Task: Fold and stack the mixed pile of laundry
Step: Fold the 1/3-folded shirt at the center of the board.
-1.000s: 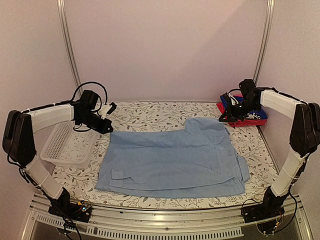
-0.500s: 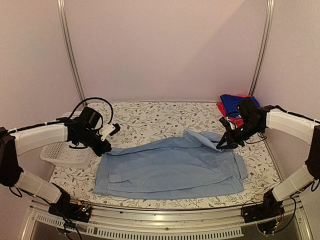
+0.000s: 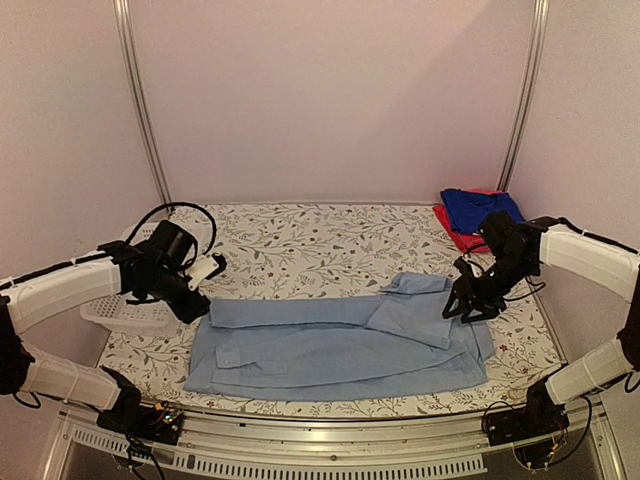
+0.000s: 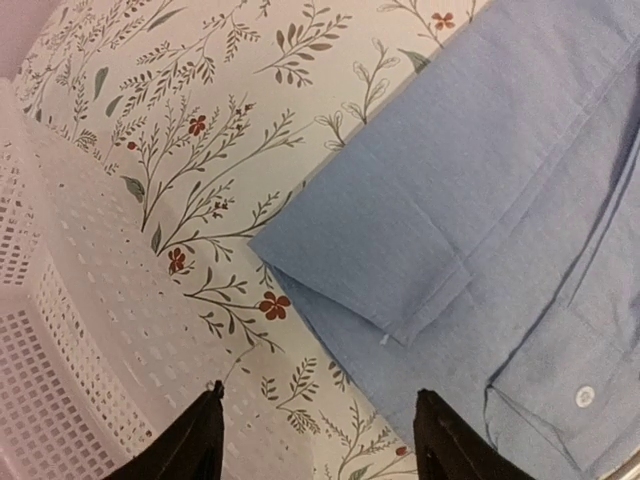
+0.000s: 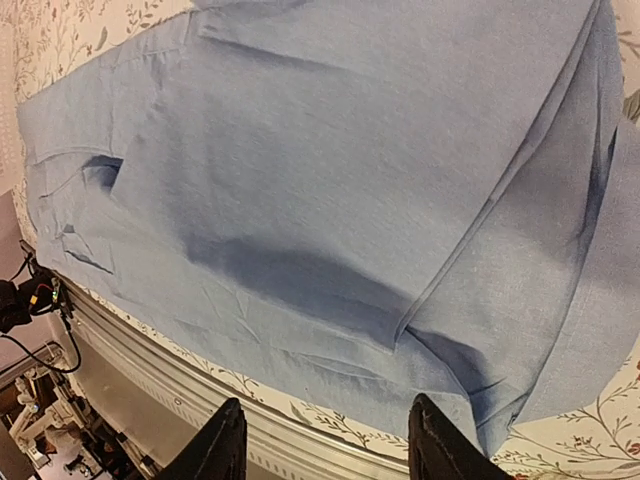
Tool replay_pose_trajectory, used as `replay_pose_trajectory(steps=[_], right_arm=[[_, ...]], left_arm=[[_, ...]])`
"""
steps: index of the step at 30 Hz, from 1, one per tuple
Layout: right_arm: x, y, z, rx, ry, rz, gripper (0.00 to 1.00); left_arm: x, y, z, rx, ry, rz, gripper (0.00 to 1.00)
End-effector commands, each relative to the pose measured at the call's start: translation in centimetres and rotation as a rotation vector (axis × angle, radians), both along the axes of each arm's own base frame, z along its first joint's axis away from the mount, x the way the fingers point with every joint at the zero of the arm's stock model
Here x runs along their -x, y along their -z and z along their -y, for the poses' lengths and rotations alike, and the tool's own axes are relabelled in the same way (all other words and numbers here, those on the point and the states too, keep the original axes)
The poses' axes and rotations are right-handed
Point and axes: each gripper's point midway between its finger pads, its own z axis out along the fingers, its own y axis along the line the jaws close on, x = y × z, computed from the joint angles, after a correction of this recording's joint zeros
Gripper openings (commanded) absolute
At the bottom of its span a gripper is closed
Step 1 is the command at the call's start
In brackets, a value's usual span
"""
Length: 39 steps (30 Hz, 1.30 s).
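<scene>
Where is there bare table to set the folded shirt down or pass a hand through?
Free: the far half of the table cover, between the basket on the left and the folded stack in the far right corner. Crowded: the light-blue shirt fills most of the near half.

The light-blue shirt (image 3: 335, 345) lies flat along the near side of the counter (image 3: 320, 250). It is folded lengthwise into a long band, its far edge doubled over toward the front, and a white button shows near its left end. At the far right corner, a folded royal-blue shirt (image 3: 480, 208) sits on a folded red one (image 3: 462, 238).
</scene>
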Motion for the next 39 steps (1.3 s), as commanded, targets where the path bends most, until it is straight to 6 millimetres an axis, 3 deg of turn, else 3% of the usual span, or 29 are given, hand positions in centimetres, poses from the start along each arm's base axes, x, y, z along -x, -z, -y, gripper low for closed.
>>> replay_pose_trajectory(steps=[1, 3, 6, 9, 13, 18, 23, 27, 30, 33, 36, 39], right_arm=[[-4.2, -4.6, -0.9, -0.024, 0.008, 0.153, 0.55], [-5.9, -5.6, -1.8, -0.055, -0.011, 0.200, 0.52], [-7.2, -4.9, -3.3, -0.115, -0.043, 0.198, 0.46], [-8.0, -2.4, -4.6, -0.134, -0.065, 0.156, 0.41], [-7.3, 0.8, -5.8, -0.146, -0.096, 0.106, 0.40], [-6.1, 5.2, -5.6, -0.099, -0.091, 0.019, 0.40], [-6.7, 8.5, -4.2, -0.018, -0.071, -0.019, 0.40], [-10.2, 9.7, -2.3, -0.008, 0.002, 0.000, 0.40], [-13.3, 8.8, -2.5, -0.047, -0.011, 0.031, 0.39], [-14.2, 5.7, -4.8, -0.143, -0.082, 0.062, 0.40], [-15.9, -0.2, -6.0, -0.206, -0.136, 0.197, 0.45], [-18.6, -4.4, -4.5, -0.139, -0.135, 0.350, 0.51]], left_arm=[[-2.3, -5.3, 1.8, 0.113, -0.025, 0.119, 0.68], [-3.8, -7.2, 3.4, 0.189, -0.023, 0.175, 0.70], [-5.2, -6.9, 5.8, 0.252, -0.019, 0.154, 0.69], [-5.5, -3.6, 8.3, 0.262, -0.008, 0.034, 0.60], [-4.5, 1.4, 11.6, 0.193, 0.035, -0.090, 0.54], [-4.0, 6.6, 13.4, 0.106, 0.026, -0.220, 0.47], [-5.5, 9.1, 13.9, 0.050, 0.001, -0.228, 0.38], [-8.4, 10.1, 13.4, 0.035, -0.061, -0.207, 0.34], [-11.2, 10.1, 13.5, 0.055, -0.098, -0.186, 0.34], [-14.0, 8.9, 13.2, 0.087, -0.121, -0.150, 0.35], [-15.9, 6.3, 13.9, 0.127, -0.098, -0.097, 0.40], [-16.5, 3.6, 14.9, 0.167, -0.053, -0.049, 0.49]])
